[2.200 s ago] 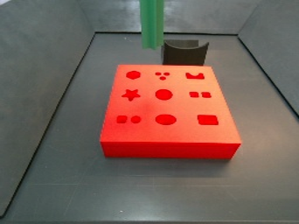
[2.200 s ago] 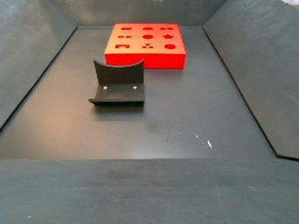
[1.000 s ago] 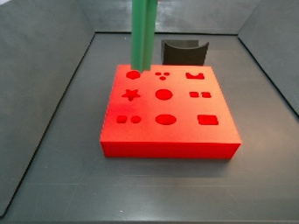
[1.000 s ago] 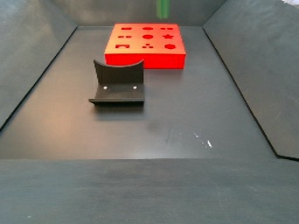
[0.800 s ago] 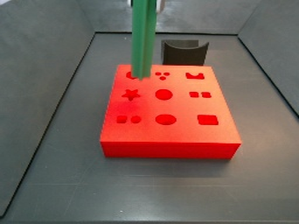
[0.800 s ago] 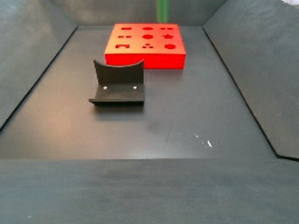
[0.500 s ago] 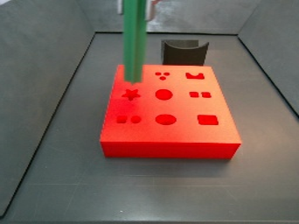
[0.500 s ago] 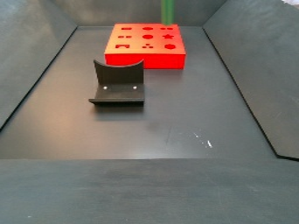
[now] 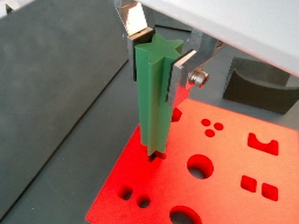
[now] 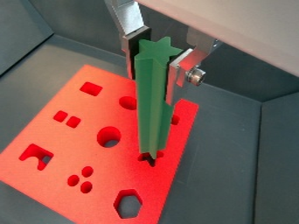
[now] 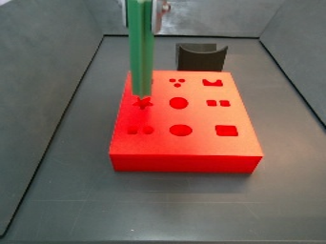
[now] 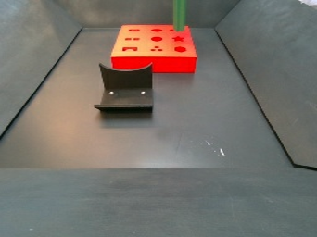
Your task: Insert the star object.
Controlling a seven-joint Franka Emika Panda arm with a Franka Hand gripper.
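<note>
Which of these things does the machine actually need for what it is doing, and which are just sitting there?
Needed:
- green rod, held upright in the pincer
- red block, with the rod's lower end at its star-shaped hole

Just sitting there:
- dark curved block on the floor, apart from the red block
- the block's other holes, such as the round hole

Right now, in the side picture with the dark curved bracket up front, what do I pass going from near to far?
Bare floor → fixture → red block → star object held over the block's star-shaped hole, its pincer out of view in this picture.
</note>
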